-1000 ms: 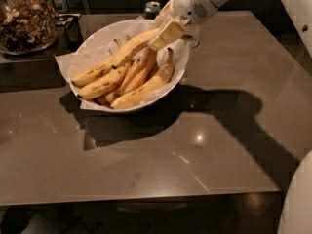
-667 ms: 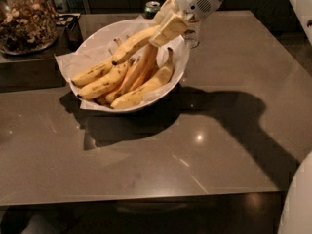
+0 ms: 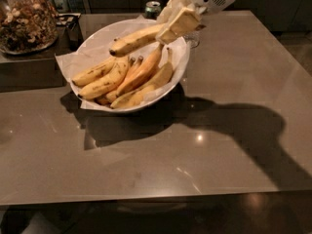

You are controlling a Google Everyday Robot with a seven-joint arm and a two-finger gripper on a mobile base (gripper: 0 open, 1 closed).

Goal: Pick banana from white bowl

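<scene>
The white bowl (image 3: 100, 37) stands at the back left of the table, lined with crinkled white paper and holding several bananas. My gripper (image 3: 174, 27) reaches in from the top right over the bowl's far right rim. It is shut on the stem end of the banana (image 3: 134, 40), a pale-yellow one with a dark tip pointing left. The banana is lifted clear above the others, nearly level. An orange-tinted banana (image 3: 141, 72) still lies in the pile below it.
A glass jar of nuts (image 3: 27, 19) stands at the far left on a dark counter. A green can (image 3: 153, 7) stands behind the bowl. A clear glass (image 3: 193, 39) is beside the bowl's right rim. The brown table (image 3: 219, 130) stretches right and forward.
The gripper has risen and drawn back with the banana. The banana has come up off the pile and now hangs above the bowl.
</scene>
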